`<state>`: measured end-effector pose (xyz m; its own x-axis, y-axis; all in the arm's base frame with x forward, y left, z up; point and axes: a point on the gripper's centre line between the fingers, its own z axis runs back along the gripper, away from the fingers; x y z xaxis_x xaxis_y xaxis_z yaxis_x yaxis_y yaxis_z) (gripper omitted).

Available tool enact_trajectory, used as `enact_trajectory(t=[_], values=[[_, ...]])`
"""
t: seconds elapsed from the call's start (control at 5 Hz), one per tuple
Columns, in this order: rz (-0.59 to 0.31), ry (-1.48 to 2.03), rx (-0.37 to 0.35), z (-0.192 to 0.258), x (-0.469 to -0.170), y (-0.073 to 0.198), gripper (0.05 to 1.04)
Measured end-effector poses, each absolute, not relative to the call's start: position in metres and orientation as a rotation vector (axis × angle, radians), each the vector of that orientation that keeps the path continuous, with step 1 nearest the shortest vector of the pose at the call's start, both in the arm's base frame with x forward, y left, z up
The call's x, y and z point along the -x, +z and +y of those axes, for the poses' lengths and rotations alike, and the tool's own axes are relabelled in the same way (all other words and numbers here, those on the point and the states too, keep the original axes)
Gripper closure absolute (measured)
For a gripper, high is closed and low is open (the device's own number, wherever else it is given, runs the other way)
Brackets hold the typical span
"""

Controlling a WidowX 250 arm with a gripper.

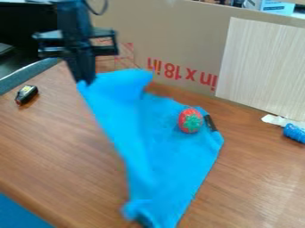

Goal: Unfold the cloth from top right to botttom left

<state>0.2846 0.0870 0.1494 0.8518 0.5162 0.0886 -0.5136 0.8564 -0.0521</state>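
My gripper [87, 81] hangs at the upper left of the camera view, shut on a corner of the blue cloth [173, 153]. That corner is lifted off the table, and the cloth slopes from it down toward the front. The rest lies on the wood, narrowing to a bunched end at the bottom of the view. A red toy strawberry with a green top [191, 120] rests on the cloth's right part. Beside it, a small black object [210, 123] lies at the cloth's right edge.
A small black and yellow object [26, 95] lies on the wooden table [65, 156] at left. A cardboard wall [179, 44] and a pale wood-grain panel [262, 67] stand along the back. At the right edge are a blue item [294, 132] and a white scrap [277, 120].
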Motion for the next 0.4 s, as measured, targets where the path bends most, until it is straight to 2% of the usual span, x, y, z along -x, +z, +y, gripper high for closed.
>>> enact_trajectory(t=[0.4], values=[[-0.07,0.565,-0.004,0.149,-0.261,0.137,1.033]])
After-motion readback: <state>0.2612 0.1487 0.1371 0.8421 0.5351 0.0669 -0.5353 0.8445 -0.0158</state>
